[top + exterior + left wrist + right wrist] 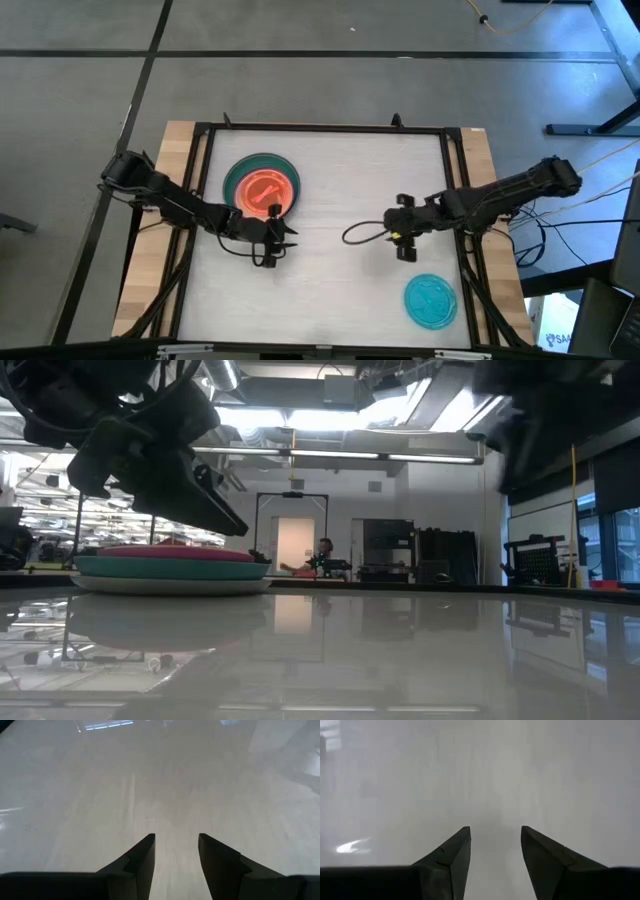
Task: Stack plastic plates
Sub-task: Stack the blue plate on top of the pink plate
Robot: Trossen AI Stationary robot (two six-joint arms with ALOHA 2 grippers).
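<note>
Glossy white table (330,280) — plate stack (262,185) left, cyan plate (431,300) right; both hands spread, empty.

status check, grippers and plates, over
Left gripper open, empty, beside plate stack. Right gripper open, empty, mid-table. Cyan plate alone, unstacked. Nothing blocking.

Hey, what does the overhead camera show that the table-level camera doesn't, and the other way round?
Only the high view shows the cyan plate lying alone near the right arm, and both tools, left tool and right tool, empty over bare table. Only the low view shows the stack's layers from the side and a person far behind. Both show the plate stack.
</note>
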